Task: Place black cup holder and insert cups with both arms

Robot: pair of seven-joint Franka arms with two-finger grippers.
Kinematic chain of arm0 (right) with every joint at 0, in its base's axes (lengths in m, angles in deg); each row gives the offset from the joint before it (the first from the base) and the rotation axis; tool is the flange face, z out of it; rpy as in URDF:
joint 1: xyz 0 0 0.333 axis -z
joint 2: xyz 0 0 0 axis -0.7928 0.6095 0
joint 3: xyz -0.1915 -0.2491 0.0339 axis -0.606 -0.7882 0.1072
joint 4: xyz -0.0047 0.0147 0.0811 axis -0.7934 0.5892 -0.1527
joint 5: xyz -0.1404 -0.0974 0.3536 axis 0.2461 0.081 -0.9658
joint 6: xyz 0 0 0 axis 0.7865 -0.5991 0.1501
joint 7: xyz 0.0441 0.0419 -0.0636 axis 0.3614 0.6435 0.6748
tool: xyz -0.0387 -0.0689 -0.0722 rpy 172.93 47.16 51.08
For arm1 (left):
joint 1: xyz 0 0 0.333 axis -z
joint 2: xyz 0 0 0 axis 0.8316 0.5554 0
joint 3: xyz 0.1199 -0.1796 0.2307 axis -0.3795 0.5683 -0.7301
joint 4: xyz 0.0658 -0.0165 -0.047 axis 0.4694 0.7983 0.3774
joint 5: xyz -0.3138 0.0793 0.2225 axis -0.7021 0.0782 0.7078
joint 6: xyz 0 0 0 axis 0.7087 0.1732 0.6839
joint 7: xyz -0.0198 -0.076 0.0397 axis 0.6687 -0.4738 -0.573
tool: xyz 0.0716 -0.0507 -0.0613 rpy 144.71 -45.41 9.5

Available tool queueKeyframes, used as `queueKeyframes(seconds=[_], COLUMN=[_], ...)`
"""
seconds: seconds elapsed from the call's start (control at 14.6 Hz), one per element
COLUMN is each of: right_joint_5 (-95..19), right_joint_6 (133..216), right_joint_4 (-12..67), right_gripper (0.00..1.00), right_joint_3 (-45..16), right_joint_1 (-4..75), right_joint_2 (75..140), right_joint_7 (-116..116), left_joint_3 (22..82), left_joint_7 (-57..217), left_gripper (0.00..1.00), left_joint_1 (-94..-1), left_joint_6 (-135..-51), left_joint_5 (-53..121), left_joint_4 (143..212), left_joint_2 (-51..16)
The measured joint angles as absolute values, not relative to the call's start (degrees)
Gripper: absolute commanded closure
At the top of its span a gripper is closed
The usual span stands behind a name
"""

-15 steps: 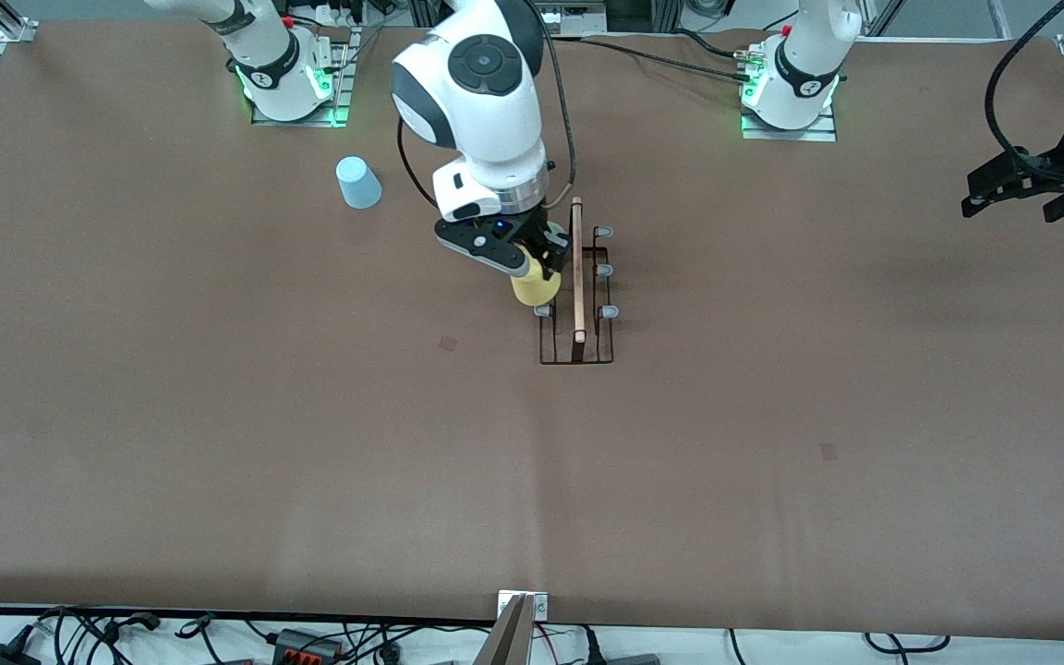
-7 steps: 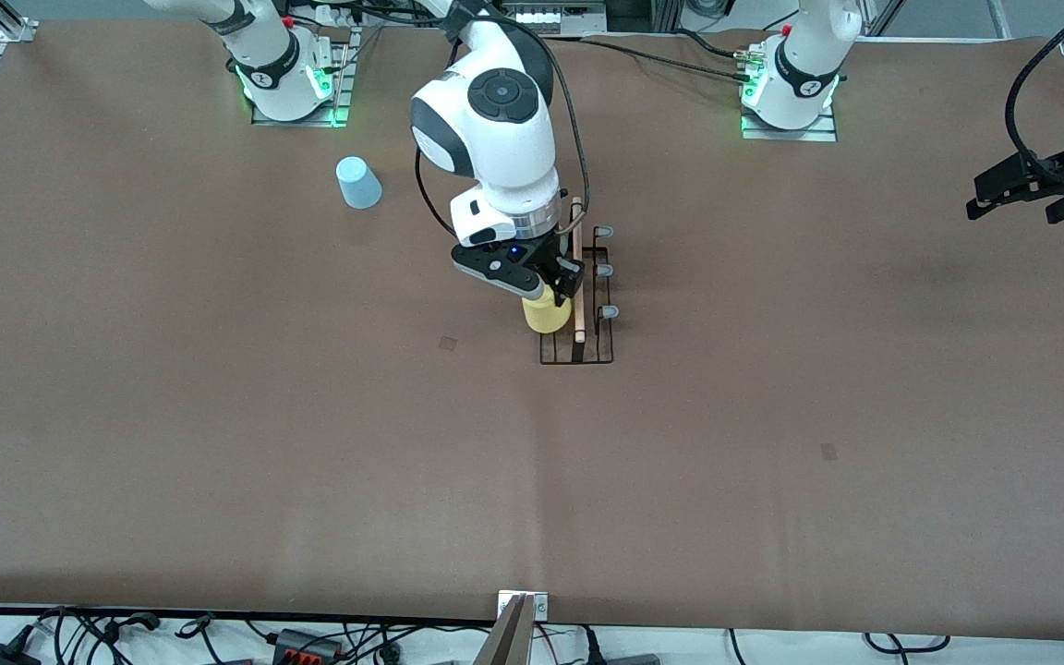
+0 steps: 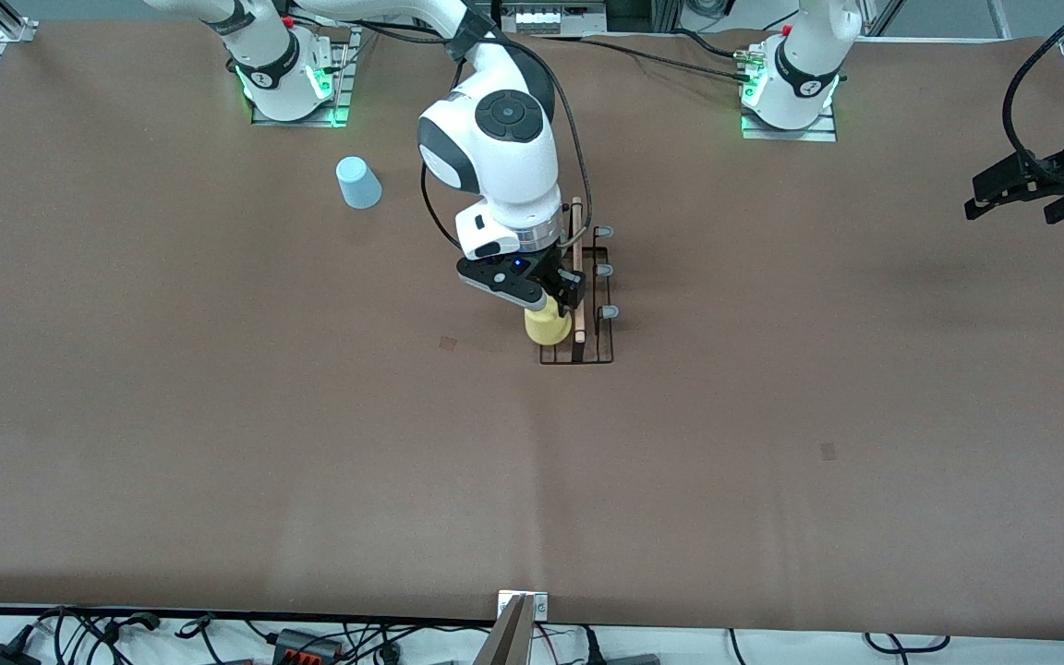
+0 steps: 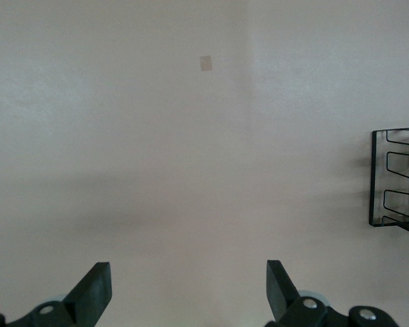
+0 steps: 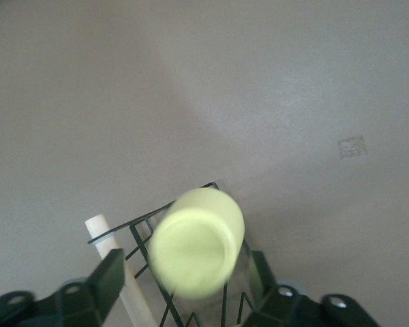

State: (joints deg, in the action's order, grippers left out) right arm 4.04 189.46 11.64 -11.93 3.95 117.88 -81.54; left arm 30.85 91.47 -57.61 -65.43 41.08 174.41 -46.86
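Now I am seeing the right gripper (image 3: 554,305) standing open around the yellow cup (image 3: 547,326) on the black cup holder (image 3: 587,314); the left gripper (image 4: 189,289) is waiting open.

White jointed shells with dark grey bands and round dark caps at the joints. Black cables looped along the right arm (image 3: 495,139). Green lights glowing at both bases, small red fittings beside them. Black two-finger right claw (image 3: 555,300) with a blue light above; left claw (image 3: 1017,185) black, angular.
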Motion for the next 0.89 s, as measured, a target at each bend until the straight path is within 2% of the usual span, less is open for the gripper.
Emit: queueKeyframes(seconds=[0.21,0.41,0.62,0.89], right_joint_5=[4.05,3.92,3.30,2.81], right_joint_6=[188.85,181.28,170.32,157.39], right_joint_4=[11.47,11.37,12.45,14.66], right_gripper=[0.00,0.00,0.00,0.00], right_joint_3=[-12.14,-12.35,-12.03,-11.65], right_joint_1=[6.12,11.39,21.34,38.64], right_joint_2=[116.92,112.56,104.64,95.26], right_joint_7=[-79.17,-70.66,-55.59,-28.16], left_joint_3=[30.85,30.89,31.11,31.37], left_joint_7=[91.47,91.47,91.47,91.51], left_gripper=[0.00,0.00,0.00,0.00], left_joint_1=[-57.61,-57.60,-57.55,-57.42], left_joint_6=[-65.43,-65.43,-65.43,-65.43], left_joint_5=[41.08,41.08,41.08,41.07], left_joint_4=[174.41,174.40,174.15,173.79], left_joint_2=[-46.86,-46.86,-46.87,-46.86])
